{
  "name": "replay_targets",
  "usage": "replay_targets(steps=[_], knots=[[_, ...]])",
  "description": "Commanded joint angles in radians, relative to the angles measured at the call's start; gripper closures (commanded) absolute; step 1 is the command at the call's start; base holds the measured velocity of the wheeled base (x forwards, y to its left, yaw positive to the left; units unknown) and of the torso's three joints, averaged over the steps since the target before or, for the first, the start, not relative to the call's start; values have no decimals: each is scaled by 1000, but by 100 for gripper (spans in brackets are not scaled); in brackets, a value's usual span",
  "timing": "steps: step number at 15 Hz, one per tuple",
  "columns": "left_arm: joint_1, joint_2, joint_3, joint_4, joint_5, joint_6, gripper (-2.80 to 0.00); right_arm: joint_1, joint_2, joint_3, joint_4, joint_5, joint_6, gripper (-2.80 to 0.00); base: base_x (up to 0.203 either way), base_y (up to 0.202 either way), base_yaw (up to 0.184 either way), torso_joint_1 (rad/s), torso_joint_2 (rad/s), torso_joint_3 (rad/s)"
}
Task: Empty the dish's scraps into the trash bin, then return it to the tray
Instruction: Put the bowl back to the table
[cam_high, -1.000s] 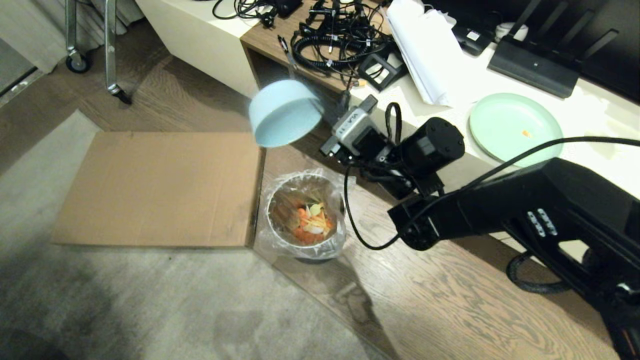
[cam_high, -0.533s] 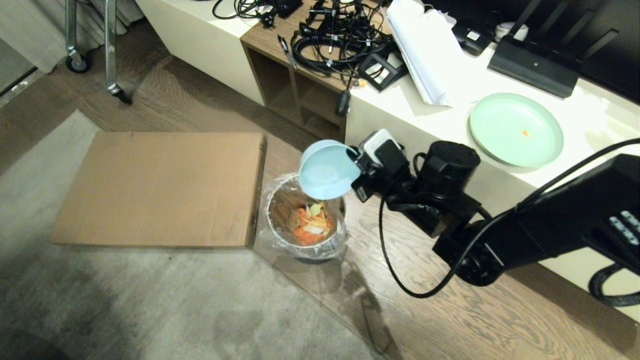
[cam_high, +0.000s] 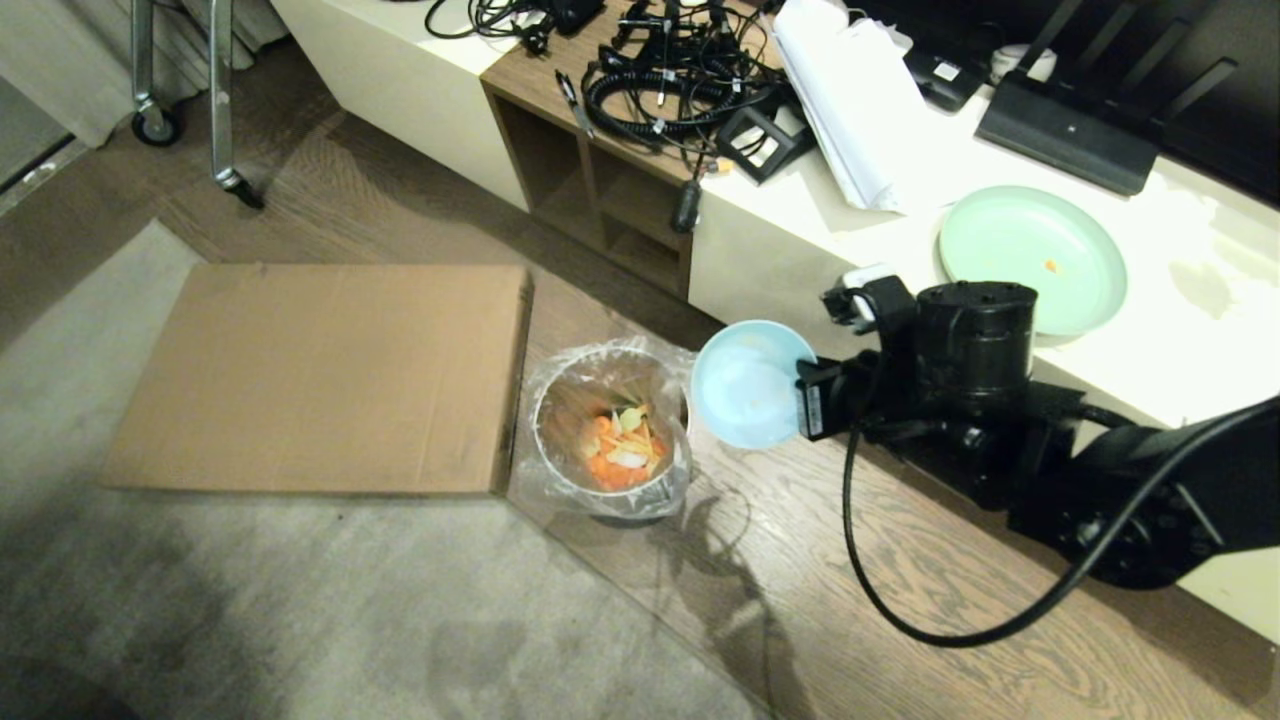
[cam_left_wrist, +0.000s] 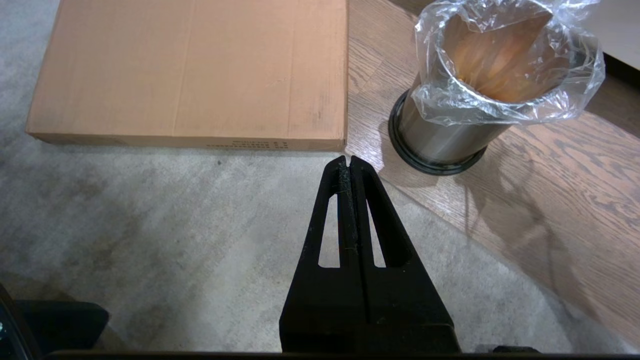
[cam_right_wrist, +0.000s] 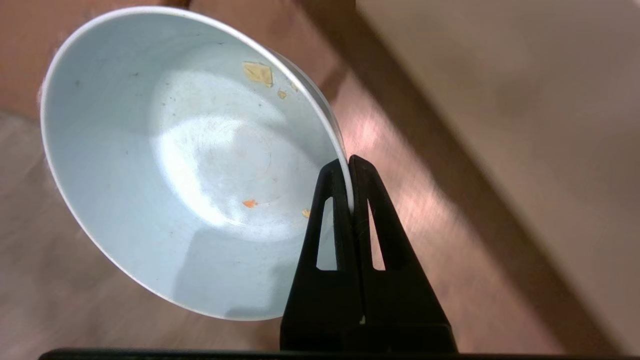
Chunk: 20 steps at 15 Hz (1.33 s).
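My right gripper (cam_high: 806, 392) (cam_right_wrist: 350, 165) is shut on the rim of the pale blue dish (cam_high: 745, 385) (cam_right_wrist: 185, 165). The dish hangs open side up just right of the trash bin (cam_high: 612, 435), above the wood floor. Only a few tiny orange and whitish crumbs (cam_right_wrist: 257, 72) cling inside it. The steel trash bin (cam_left_wrist: 450, 130) with its clear liner stands on the floor and holds orange and whitish scraps (cam_high: 620, 450). My left gripper (cam_left_wrist: 349, 161) is shut and empty, held well above the carpet, back from the bin. The tray is out of view.
A flat cardboard box (cam_high: 320, 375) lies on the carpet left of the bin. A cream cabinet (cam_high: 790, 270) stands behind, with a mint-green plate (cam_high: 1030, 258), papers (cam_high: 850, 100) and tangled cables (cam_high: 670, 70) on top.
My right arm swung the dish from high behind the bin, down across its mouth, to a spot right of it. The dish turned from tipped over to open side up.
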Motion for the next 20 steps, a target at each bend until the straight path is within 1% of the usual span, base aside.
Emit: replay_targets(steps=[1, 2, 3, 5, 7, 8, 10, 12, 13, 14, 15, 16, 17, 19, 20], knots=[[0, 0, 0, 0, 0, 0, 0, -5, -143, 81, 173, -4, 192, 0, 0, 0, 0, 0, 0, 0], [0, 0, 0, 0, 0, 0, 0, -7, -189, 116, 238, -5, 264, 0, 0, 0, 0, 0, 0, 0], [0, 0, 0, 0, 0, 0, 0, -8, -239, 159, 294, -5, 319, 0, 0, 0, 0, 0, 0, 0], [0, 0, 0, 0, 0, 0, 0, -9, -341, 293, 367, -5, 384, 0, 0, 0, 0, 0, 0, 0], [0, 0, 0, 0, 0, 0, 0, -10, -433, 427, 392, -21, 415, 0, 0, 0, 0, 0, 0, 0], [0, 0, 0, 0, 0, 0, 0, -12, -477, 470, 399, -34, 435, 0, 0, 0, 0, 0, 0, 0], [0, 0, 0, 0, 0, 0, 0, -18, -573, 541, 422, -44, 461, 0, 0, 0, 0, 0, 0, 0], [0, 0, 0, 0, 0, 0, 0, -37, -687, 586, 476, -46, 468, 0, 0, 0, 0, 0, 0, 0], [0, 0, 0, 0, 0, 0, 0, -85, -734, 607, 509, -43, 469, 0, 0, 0, 0, 0, 0, 0], [0, 0, 0, 0, 0, 0, 0, -156, -749, 619, 531, -34, 469, 0, 0, 0, 0, 0, 0, 0], [0, 0, 0, 0, 0, 0, 0, -238, -758, 628, 544, -12, 467, 0, 0, 0, 0, 0, 0, 0], [0, 0, 0, 0, 0, 0, 0, -331, -771, 637, 553, 28, 453, 0, 0, 0, 0, 0, 0, 0], [0, 0, 0, 0, 0, 0, 0, -431, -790, 649, 560, 82, 418, 0, 0, 0, 0, 0, 0, 0], [0, 0, 0, 0, 0, 0, 0, -636, -871, 699, 567, 221, 301, 0, 0, 0, 0, 0, 0, 0], [0, 0, 0, 0, 0, 0, 0, -706, -948, 736, 570, 291, 244, 0, 0, 0, 0, 0, 0, 0]])
